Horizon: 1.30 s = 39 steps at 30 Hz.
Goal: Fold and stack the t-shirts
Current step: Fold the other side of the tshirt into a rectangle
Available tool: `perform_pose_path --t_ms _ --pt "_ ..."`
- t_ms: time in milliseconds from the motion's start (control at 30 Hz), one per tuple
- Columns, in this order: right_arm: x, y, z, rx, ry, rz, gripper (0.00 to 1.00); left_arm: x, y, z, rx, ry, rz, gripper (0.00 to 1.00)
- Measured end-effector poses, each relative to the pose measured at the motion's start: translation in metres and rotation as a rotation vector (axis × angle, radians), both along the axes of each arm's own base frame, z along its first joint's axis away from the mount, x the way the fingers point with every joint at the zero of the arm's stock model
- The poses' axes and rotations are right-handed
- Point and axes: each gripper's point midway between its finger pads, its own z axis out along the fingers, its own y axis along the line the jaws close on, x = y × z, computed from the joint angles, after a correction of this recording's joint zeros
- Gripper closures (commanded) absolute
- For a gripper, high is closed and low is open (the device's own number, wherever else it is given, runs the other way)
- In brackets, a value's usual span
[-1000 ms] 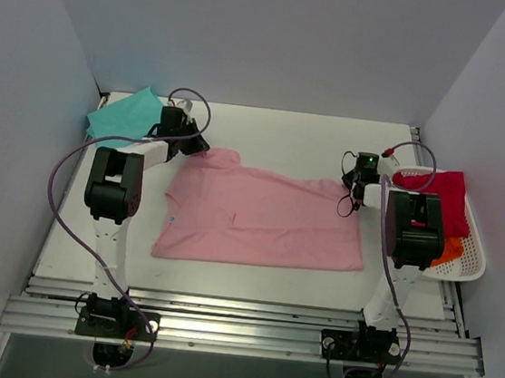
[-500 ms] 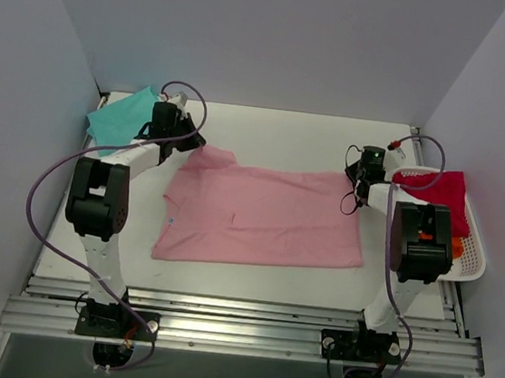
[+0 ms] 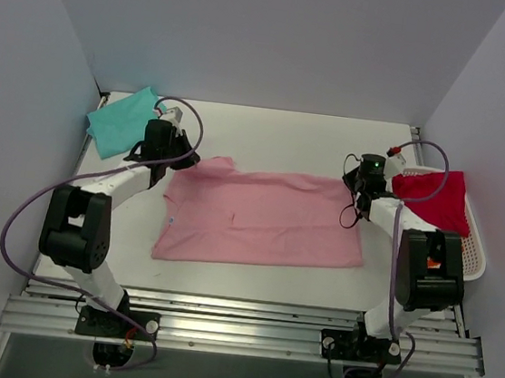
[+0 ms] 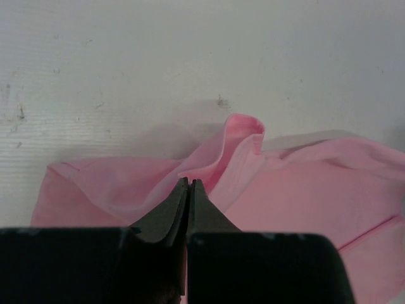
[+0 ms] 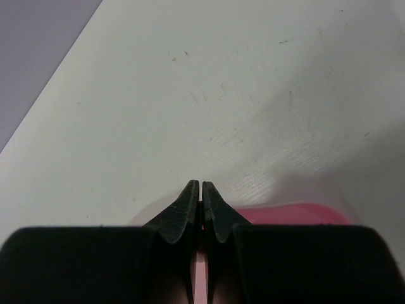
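Note:
The pale pink t-shirt (image 3: 263, 218) lies spread across the middle of the table. My left gripper (image 3: 181, 157) is shut on its far left corner, where the cloth bunches into a raised fold (image 4: 228, 152) ahead of the fingertips (image 4: 190, 185). My right gripper (image 3: 355, 184) is shut on the shirt's far right corner; pink cloth shows between its fingers (image 5: 201, 190). The teal t-shirt (image 3: 119, 121) lies folded at the far left corner of the table, behind the left gripper.
A white basket (image 3: 471, 259) at the right edge holds a red cloth (image 3: 434, 196) and something orange. Grey walls close in the table on the left, back and right. A metal rail runs along the near edge.
Both grippers have risen with the shirt's far corners, and the far edge of the pink shirt has shifted and bunched at the left.

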Motion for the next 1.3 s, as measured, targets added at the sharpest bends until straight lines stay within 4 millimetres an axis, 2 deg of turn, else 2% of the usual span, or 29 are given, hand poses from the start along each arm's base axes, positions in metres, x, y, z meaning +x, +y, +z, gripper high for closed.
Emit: perform_pose_path --t_ms 300,633,833,867,900,933,967,1033,1067,1200,1300 --pt "-0.033 -0.005 0.028 -0.003 -0.052 -0.015 1.00 -0.047 0.009 0.015 0.029 -0.039 0.033 0.98" --pt "-0.078 -0.010 0.020 -0.012 -0.025 -0.032 1.00 -0.094 0.015 0.010 0.054 -0.049 0.044 0.98" --pt "-0.098 -0.015 0.019 -0.012 -0.033 -0.054 1.00 -0.122 0.015 0.020 0.068 -0.095 0.061 0.98" --pt "-0.102 -0.015 0.015 -0.011 -0.026 -0.056 0.94 -0.126 0.014 0.022 0.068 -0.103 0.068 0.96" --pt "-0.105 -0.015 0.011 -0.005 -0.018 -0.061 0.80 -0.131 0.012 0.022 0.070 -0.110 0.075 0.92" --pt "-0.109 -0.015 0.005 0.003 -0.006 -0.066 0.59 -0.138 0.009 0.020 0.081 -0.112 0.084 0.71" --pt "-0.114 -0.014 -0.001 0.011 0.007 -0.072 0.25 -0.145 0.006 0.017 0.092 -0.108 0.090 0.59" --pt "-0.123 -0.015 -0.014 0.014 0.036 -0.081 0.06 -0.161 -0.001 0.010 0.114 -0.096 0.094 0.37" --pt "-0.128 -0.015 -0.021 0.020 0.051 -0.086 0.00 -0.169 -0.005 0.006 0.118 -0.085 0.099 0.23" --pt "-0.150 -0.017 -0.038 0.032 0.101 -0.104 0.00 -0.193 0.002 -0.014 0.145 -0.036 0.176 0.21" --pt "-0.159 -0.020 -0.029 0.036 0.077 -0.121 0.00 -0.213 0.012 -0.025 0.146 -0.025 0.235 0.21"
